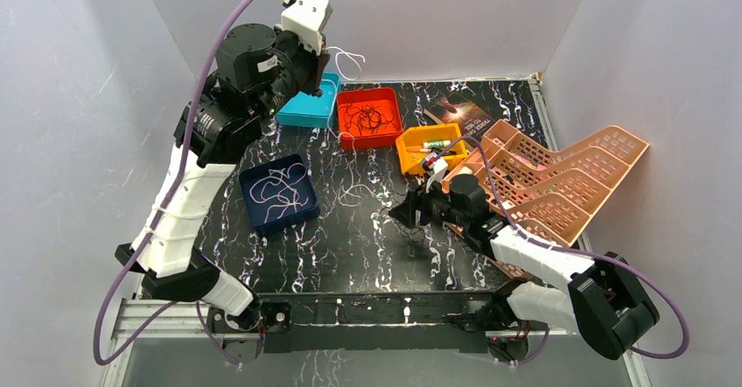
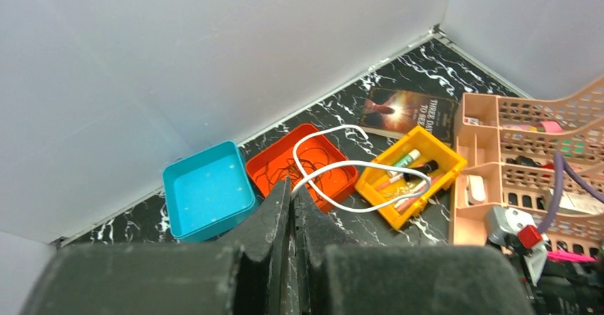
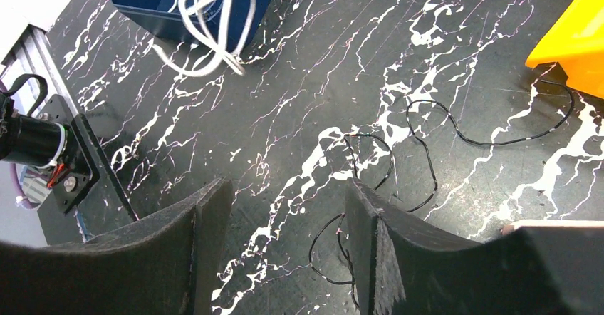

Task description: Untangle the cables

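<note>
L gripper (image 2: 292, 192) is pinching shut on a white cable (image 2: 356, 167), holding it high w/ the loops dangling in air over the teal bin (image 2: 206, 194) and red bin (image 1: 374, 143). R gripper (image 3: 285, 187) is hovering low over the tabletop (image 3: 299, 80), jaws apart, nothing in them. A black cable (image 3: 427, 162) is lying loose on the tabletop, running just beside one finger.

Progress, as I'm reading it: mostly sorted. White strands (image 1: 278, 193) are sitting in the navy bin (image 1: 289, 222), black strands (image 1: 367, 120) in the red bin. Remaining: the white cable needs dropping off and the black cable needs picking up.

Materials: cables are looking thin, limp, thread-like, curling into slack loops; the white one is glossier. Bins are reading as hard, smooth plastic, squarish w/ rounded corners. Tabletop is showing a slick black marble print w/ white veins, so the black cable is blending in. Gripper pads are looking matte, foam-like.
</note>
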{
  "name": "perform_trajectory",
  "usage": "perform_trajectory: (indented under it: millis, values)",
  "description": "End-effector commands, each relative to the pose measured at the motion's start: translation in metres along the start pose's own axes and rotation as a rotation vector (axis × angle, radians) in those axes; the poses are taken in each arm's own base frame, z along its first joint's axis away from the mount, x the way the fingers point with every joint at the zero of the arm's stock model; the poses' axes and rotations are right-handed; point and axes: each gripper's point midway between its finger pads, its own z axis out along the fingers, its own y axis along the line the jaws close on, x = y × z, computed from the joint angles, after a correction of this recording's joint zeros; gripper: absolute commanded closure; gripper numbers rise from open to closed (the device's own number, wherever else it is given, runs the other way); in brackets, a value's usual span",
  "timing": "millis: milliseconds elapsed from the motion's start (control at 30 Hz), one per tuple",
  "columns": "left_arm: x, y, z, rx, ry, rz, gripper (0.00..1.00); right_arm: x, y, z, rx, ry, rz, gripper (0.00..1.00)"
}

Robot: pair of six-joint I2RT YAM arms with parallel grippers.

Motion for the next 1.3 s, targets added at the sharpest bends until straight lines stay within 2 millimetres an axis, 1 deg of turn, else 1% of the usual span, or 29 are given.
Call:
perform_trajectory:
  millis: [0, 100, 200, 467, 600, 667, 767, 867, 933, 1000, 1067, 1167, 1267]
  values:
    - [-0.032, 0.028, -0.025, -0.115, -0.096, 0.03, 1.0, -0.028, 0.008, -0.002, -0.015, -0.071, -0.037, 0.32]
    - [-0.033, 0.036, -0.029, -0.157, -0.097, 0.041, 1.0, -0.026, 0.008, -0.002, -0.015, -0.068, -0.035, 0.32]
    - [-0.031, 0.049, -0.034, -0.223, -0.082, 0.061, 1.0, -0.026, 0.008, -0.003, -0.011, -0.069, -0.031, 0.31]
    - [-0.017, 0.088, -0.056, -0.444, -0.02, 0.118, 1.0, -0.022, 0.007, 0.0, -0.018, -0.051, -0.031, 0.31]
    - [-0.011, 0.106, -0.064, -0.557, 0.02, 0.164, 1.0, -0.022, 0.008, 0.002, -0.026, -0.044, -0.029, 0.31]
    - [-0.004, 0.111, -0.066, -0.6, 0.05, 0.187, 1.0, -0.022, 0.008, 0.002, -0.027, -0.041, -0.028, 0.31]
    - [0.004, 0.114, -0.069, -0.622, 0.067, 0.188, 1.0, -0.02, 0.008, 0.003, -0.027, -0.037, -0.029, 0.31]
    - [0.018, 0.116, -0.066, -0.654, 0.111, 0.203, 1.0, -0.019, 0.008, 0.003, -0.028, -0.033, -0.026, 0.31]
    - [0.023, 0.12, -0.075, -0.683, 0.125, 0.21, 1.0, -0.018, 0.007, 0.003, -0.029, -0.031, -0.024, 0.31]
    - [0.031, 0.123, -0.078, -0.702, 0.146, 0.22, 1.0, -0.017, 0.008, 0.004, -0.032, -0.03, -0.022, 0.31]
    - [0.042, 0.124, -0.078, -0.72, 0.174, 0.235, 1.0, -0.017, 0.008, 0.004, -0.036, -0.027, -0.022, 0.31]
    - [0.069, 0.123, -0.079, -0.739, 0.238, 0.255, 1.0, -0.015, 0.009, 0.003, -0.039, -0.024, -0.017, 0.31]
    - [0.106, 0.118, -0.08, -0.717, 0.316, 0.226, 1.0, -0.015, 0.009, 0.002, -0.038, -0.022, -0.018, 0.31]
